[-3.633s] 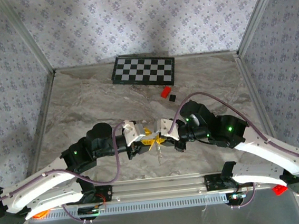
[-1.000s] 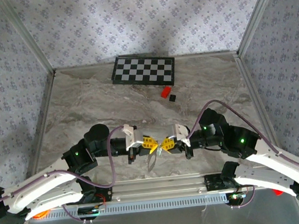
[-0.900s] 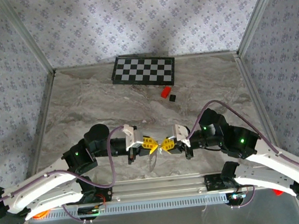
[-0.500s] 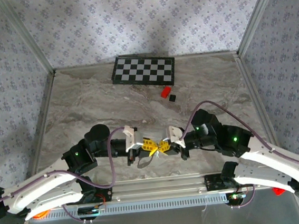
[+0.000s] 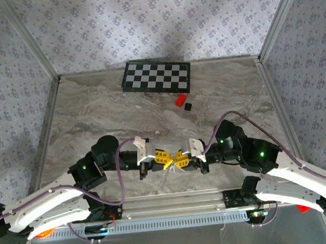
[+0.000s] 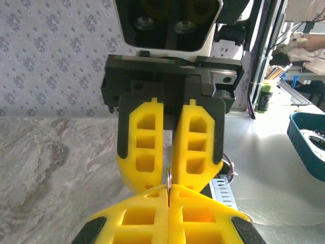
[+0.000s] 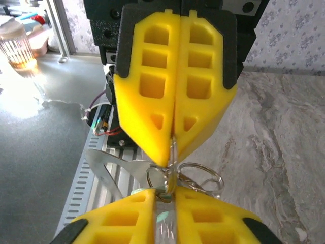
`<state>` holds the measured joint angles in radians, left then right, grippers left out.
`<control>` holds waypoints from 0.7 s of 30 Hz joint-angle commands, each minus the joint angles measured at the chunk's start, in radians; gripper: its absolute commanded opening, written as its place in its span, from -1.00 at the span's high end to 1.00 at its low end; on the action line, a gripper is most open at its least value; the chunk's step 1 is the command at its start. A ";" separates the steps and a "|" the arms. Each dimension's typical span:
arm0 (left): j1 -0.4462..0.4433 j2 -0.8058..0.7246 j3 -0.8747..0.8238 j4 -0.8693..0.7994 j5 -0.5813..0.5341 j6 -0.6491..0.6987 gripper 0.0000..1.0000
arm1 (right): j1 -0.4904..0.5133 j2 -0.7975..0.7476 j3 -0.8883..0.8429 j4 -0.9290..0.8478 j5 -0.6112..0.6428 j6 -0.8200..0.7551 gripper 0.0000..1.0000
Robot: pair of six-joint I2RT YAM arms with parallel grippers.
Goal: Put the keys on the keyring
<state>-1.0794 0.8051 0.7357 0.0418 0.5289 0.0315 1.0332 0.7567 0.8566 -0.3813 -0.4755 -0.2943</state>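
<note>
Your right gripper [image 5: 180,158] has just eased its fingers a crack apart and drawn slightly right, grip uncertain; the left gripper [image 5: 163,156] stays pinched on the keyring [image 7: 199,178] at the near middle; the key [image 7: 109,170] dangles beneath, so it's probably threaded.

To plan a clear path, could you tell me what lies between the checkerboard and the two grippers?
In the top view, a small red block and a small black cube lie there.
</note>
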 commanded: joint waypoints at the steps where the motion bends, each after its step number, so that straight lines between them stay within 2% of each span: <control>1: 0.001 -0.020 0.022 0.060 -0.009 -0.013 1.00 | 0.005 -0.053 -0.042 0.056 0.006 0.036 0.56; 7: 0.001 -0.041 0.018 0.050 -0.040 -0.019 1.00 | 0.005 -0.156 -0.127 0.150 0.052 0.083 0.28; 10: 0.001 -0.054 0.016 0.050 -0.065 -0.023 1.00 | 0.005 -0.176 -0.150 0.173 0.072 0.110 0.22; 21: 0.001 -0.092 -0.006 0.056 -0.176 -0.044 1.00 | 0.042 -0.120 -0.222 0.375 0.044 0.193 0.28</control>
<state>-1.0794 0.7376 0.7300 0.0505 0.4015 0.0051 1.0641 0.6216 0.6365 -0.0978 -0.4171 -0.1341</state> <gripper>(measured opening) 0.047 0.363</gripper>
